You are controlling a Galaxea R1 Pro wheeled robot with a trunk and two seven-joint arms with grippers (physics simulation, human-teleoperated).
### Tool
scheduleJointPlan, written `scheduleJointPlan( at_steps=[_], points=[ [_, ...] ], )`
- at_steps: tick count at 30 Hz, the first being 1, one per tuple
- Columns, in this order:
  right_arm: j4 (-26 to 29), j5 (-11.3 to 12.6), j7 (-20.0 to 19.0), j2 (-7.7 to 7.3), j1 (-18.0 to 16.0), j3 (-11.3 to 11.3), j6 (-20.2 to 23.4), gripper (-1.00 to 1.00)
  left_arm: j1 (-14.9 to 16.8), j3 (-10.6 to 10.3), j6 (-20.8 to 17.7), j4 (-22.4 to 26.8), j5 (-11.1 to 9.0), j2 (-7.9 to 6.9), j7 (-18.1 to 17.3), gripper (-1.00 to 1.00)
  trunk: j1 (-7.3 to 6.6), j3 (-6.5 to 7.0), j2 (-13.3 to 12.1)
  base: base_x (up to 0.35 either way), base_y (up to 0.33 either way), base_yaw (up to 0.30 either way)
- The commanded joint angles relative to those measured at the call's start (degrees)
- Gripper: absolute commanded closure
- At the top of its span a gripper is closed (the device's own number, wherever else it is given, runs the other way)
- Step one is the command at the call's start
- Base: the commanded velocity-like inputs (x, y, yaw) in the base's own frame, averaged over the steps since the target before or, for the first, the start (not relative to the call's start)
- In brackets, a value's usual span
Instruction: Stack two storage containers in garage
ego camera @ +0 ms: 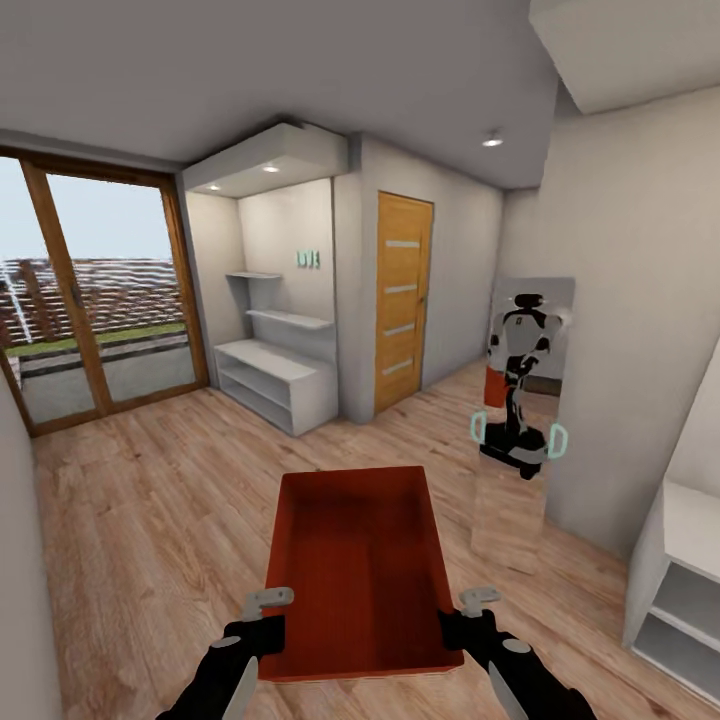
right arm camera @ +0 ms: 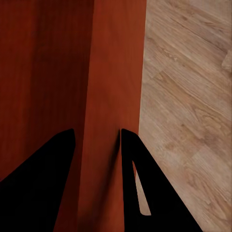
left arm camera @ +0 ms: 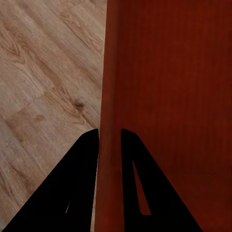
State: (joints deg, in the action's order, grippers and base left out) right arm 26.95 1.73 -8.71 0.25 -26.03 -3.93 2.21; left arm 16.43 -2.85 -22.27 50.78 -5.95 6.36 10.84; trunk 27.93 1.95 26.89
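An orange-red storage container (ego camera: pixel 360 570) is carried level in front of the robot, held above the light wood plank floor (ego camera: pixel 150 520) of a bright hallway. Its left wall is pinched by the left gripper (ego camera: pixel 268 612) and its right wall by the right gripper (ego camera: pixel 470 612), both near the end closest to the robot. In the left wrist view, the thin wall of the bin (left arm camera: pixel 169 96) is seen clamped between the two dark fingers (left arm camera: pixel 79 164), one on each face, with the jaws narrowed onto it; the same grasp is shown in the right wrist view, where the wall (right arm camera: pixel 113 87) is gripped between the black fingers (right arm camera: pixel 137 164) above the planks (right arm camera: pixel 188 96). The container is open-topped, and its inside is seen bare. Ahead, white built-in shelving (ego camera: pixel 268 375) is set in a recess beside a wooden door (ego camera: pixel 402 300). A glazed sliding door (ego camera: pixel 95 300) is seen at left. The robot is reflected in a tall mirror (ego camera: pixel 525 400) leaned on the right wall, with the container visible in the reflection.
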Motion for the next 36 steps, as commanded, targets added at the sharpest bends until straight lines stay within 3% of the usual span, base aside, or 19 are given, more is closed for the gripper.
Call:
scheduleJointPlan(
  at_steps=[1,28,36],
  points=[
    [0.0,0.6,-2.7,0.27,0.0,0.4,0.3,1.00,0.0,0.2,0.0,0.2,1.6,0.01,0.9,1.00,0.05,-0.02,0.0,0.325,0.000,0.001],
    [0.0,0.5,-2.7,0.27,0.0,0.4,0.3,1.00,0.0,0.2,0.0,0.2,1.6,-0.03,0.9,1.00,0.05,-0.02,0.0,0.326,0.000,-0.002],
    [0.0,0.5,-2.7,0.27,0.0,0.4,0.3,1.00,0.0,0.2,0.0,0.2,1.6,-0.03,0.8,1.00,0.05,-0.02,0.0,0.325,0.064,-0.185]
  ],
)
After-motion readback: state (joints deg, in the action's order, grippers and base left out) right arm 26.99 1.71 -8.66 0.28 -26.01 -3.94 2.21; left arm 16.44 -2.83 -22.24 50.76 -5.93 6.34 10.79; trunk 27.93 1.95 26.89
